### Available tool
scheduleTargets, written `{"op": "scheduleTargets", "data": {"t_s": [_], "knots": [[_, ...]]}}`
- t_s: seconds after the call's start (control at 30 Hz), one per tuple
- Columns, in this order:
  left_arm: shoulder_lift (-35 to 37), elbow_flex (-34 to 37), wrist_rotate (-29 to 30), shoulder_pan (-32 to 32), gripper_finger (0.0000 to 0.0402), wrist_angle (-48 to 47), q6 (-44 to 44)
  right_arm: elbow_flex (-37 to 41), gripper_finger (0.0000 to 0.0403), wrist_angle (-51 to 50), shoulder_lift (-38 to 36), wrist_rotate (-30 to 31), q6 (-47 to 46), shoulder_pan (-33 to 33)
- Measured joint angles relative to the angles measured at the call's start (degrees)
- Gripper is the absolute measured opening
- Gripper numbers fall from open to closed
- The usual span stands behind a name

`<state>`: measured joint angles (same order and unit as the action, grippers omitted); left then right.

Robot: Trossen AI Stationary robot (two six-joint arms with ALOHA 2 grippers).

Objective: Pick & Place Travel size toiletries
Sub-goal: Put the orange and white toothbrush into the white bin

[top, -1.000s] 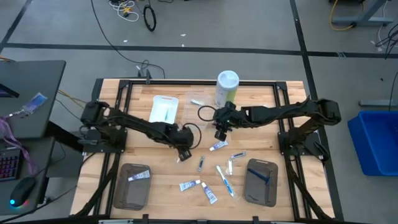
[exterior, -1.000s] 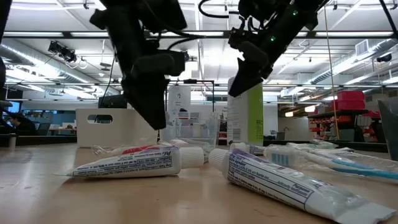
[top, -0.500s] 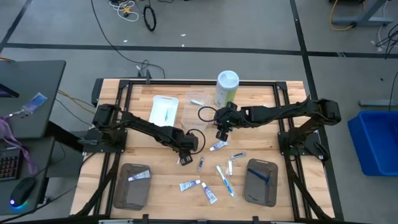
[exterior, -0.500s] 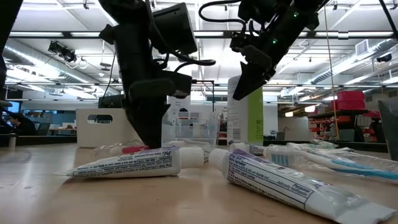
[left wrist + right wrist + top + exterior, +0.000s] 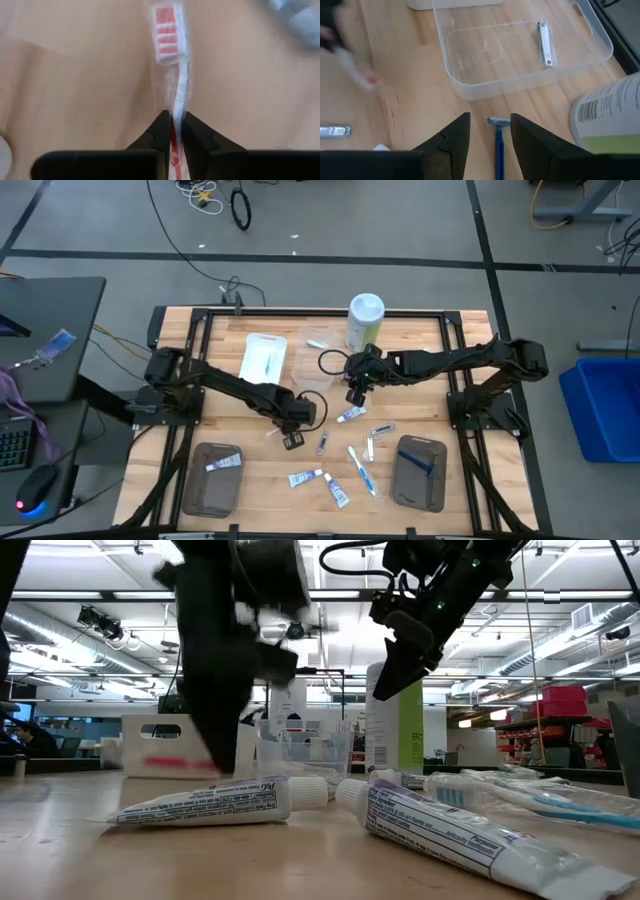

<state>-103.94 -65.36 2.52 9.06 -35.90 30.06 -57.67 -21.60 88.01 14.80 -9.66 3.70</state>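
The table [image 5: 420, 340] is pale wood with a matt, fine-grained surface. The clear tray [image 5: 520, 55] is transparent glossy plastic; the nail clipper [image 5: 543, 43] in it is bright polished metal. The toothbrush [image 5: 172, 55] (white and red plastic) sits in a thin, shiny clear wrapper. The left gripper [image 5: 173, 132] fingers are matt black plastic. The razor [image 5: 498, 142] is blue plastic. The canister [image 5: 610, 115] carries a smooth printed label.

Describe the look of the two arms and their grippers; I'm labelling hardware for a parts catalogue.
Both arms are black, jointed and slim, with a looped black cable near each wrist. The left gripper has two matte black wedge-shaped fingers tapering to narrow tips. The right gripper has the same black angular fingers. Small green lights show on the right arm in the low view. No markings are visible.
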Motion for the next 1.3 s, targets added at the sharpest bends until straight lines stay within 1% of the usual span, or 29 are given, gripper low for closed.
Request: {"op": "scheduleTargets", "data": {"t_s": [0.07,0.1,0.17,0.27,0.33,0.5,0.57,0.63,0.73,0.83,0.97,1.07,1.1,1.2,1.27,1.3], "knots": [[3.31,-2.06,0.87,-0.03,0.0048,-3.56,0.51,0.00,0.0148,0.02,0.00,-0.01,-0.60,0.00],[4.67,-3.01,2.39,-0.15,0.0049,-5.95,0.62,-0.01,0.0147,-0.03,0.00,-0.01,-0.62,0.00],[6.79,-4.58,5.99,-0.33,0.0046,-10.58,1.60,0.00,0.0147,-0.01,0.00,-0.02,-0.63,0.00],[11.00,-7.44,12.17,-0.74,0.0032,-16.54,5.35,0.00,0.0147,0.02,0.00,-0.03,-0.63,0.00],[13.57,-8.55,16.89,-1.31,0.0031,-21.16,8.14,0.00,0.0146,0.10,0.00,-0.08,-0.63,0.00],[18.08,-8.68,30.45,-4.28,0.0048,-30.53,15.23,0.00,0.0145,0.51,0.02,-0.18,-0.63,0.00],[18.77,-8.02,34.01,-6.13,0.0049,-32.98,17.07,0.00,0.0145,1.03,0.02,-0.23,-0.63,0.00],[18.68,-6.78,35.81,-8.36,0.0045,-32.58,17.33,0.00,0.0146,1.03,0.02,-0.23,-0.63,0.00],[18.06,-4.74,37.06,-12.41,0.0038,-30.45,16.77,0.00,0.0145,1.11,0.02,-0.23,-0.63,0.00],[17.18,-1.19,36.08,-16.91,0.0043,-25.22,14.41,0.00,0.0144,1.11,0.02,-0.23,-0.63,0.00],[16.33,3.99,30.33,-22.81,0.0060,-16.72,14.02,0.00,0.0144,1.25,0.02,-0.45,-0.63,-0.04],[15.60,7.71,25.28,-26.16,0.0065,-9.86,12.56,0.02,0.0145,1.09,0.02,-0.47,-0.63,-0.04],[15.59,8.67,23.86,-27.08,0.0065,-9.12,11.54,0.02,0.0145,1.22,0.02,-0.47,-0.60,-0.04],[14.41,11.04,21.59,-28.66,0.0065,-4.86,9.67,0.02,0.0144,1.11,0.02,-0.47,-0.52,-0.04],[14.44,12.09,21.48,-29.15,0.0066,-4.97,9.06,0.02,0.0145,1.14,0.02,-0.47,-0.52,-0.04],[14.04,12.37,21.59,-29.16,0.0067,-3.58,8.52,0.02,0.0145,1.03,0.02,-0.47,-0.50,-0.04]]}}
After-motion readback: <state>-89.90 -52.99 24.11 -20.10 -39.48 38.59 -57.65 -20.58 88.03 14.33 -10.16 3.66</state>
